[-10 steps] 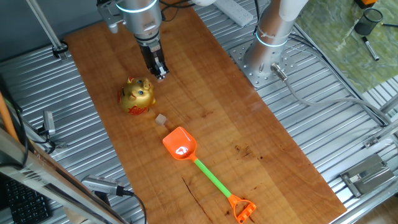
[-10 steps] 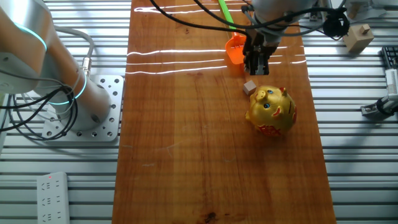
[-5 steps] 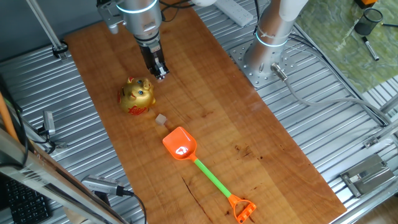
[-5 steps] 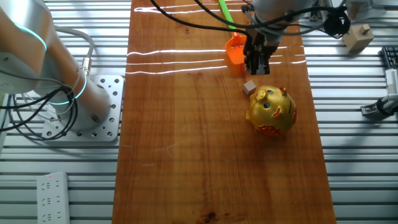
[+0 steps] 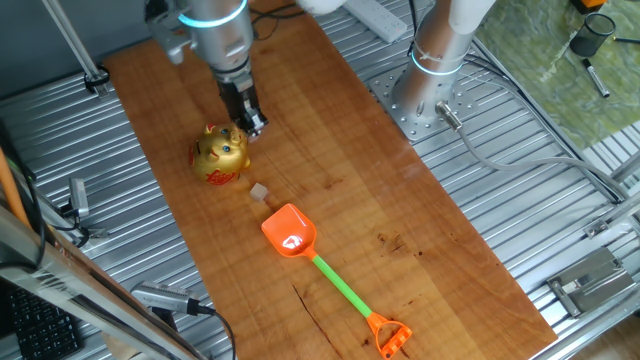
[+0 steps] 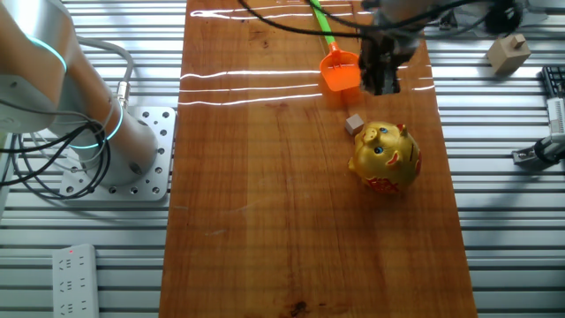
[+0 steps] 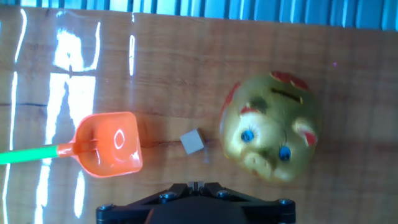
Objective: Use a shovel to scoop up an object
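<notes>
One fixed view: the gripper (image 5: 254, 127) is seen shifted since the earlier frame, now down beside the head of the golden figurine (image 5: 221, 153), closer to it than before. Fingertips appear pressed close together with nothing between them, though the gap is too small to be judged firmly. The shovel (image 5: 317, 262) is lying flat mid-tabletop, unmoved, orange blade toward the figurine, D-loop end near the board's near edge. The object (image 5: 259, 191), a tiny tan cube, is sitting between blade and figurine, just off the blade tip, unmoved.

The other fixed view: the gripper (image 6: 381, 87) is seen displaced toward the right edge of the tabletop (image 6: 265, 221), now beside the blade of the shovel (image 6: 339, 66) rather than over it. More of the blade is exposed. The object (image 6: 355, 124) is just beside the figurine (image 6: 385, 157), apart from the blade. The shaft runs off the far edge.

Hand view: the gripper is visible at the bottom edge; its closed fingertips are shown. The object (image 7: 193, 142) is seen clearly separated from both the shovel (image 7: 106, 151) blade and the figurine (image 7: 271, 134), a gap less evident elsewhere.
</notes>
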### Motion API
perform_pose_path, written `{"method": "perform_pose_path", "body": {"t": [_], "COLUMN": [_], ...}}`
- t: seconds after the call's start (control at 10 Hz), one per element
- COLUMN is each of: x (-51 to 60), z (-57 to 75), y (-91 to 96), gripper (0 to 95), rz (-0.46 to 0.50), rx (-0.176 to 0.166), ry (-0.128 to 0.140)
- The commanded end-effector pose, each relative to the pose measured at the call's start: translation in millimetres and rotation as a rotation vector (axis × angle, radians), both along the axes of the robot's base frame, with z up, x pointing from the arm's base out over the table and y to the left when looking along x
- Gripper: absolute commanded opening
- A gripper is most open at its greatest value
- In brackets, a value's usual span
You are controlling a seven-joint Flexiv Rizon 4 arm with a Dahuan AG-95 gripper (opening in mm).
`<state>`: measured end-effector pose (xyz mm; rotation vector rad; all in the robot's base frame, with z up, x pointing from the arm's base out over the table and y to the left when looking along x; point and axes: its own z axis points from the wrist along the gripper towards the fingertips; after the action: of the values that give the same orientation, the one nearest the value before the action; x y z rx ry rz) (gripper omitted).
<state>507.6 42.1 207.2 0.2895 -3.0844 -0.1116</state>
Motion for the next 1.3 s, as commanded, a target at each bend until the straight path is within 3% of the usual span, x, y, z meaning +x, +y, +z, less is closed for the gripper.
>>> {"method": "perform_pose_path", "body": {"t": [0.1, 0.5, 1.0, 1.1, 1.3], "x": [-0.7, 23.8, 24.9, 24.9, 24.9], "z": [1.7, 5.6, 6.3, 6.3, 6.3], "y": [2.2, 30.8, 31.7, 31.7, 31.7], "gripper": [0.0, 0.0, 0.0, 0.0, 0.0], "rz": [0.073, 0.234, 0.286, 0.362, 0.491], "rx": [-0.022, -0.048, -0.044, -0.057, -0.044], "ry": [-0.017, -0.047, -0.053, -0.050, -0.059]}}
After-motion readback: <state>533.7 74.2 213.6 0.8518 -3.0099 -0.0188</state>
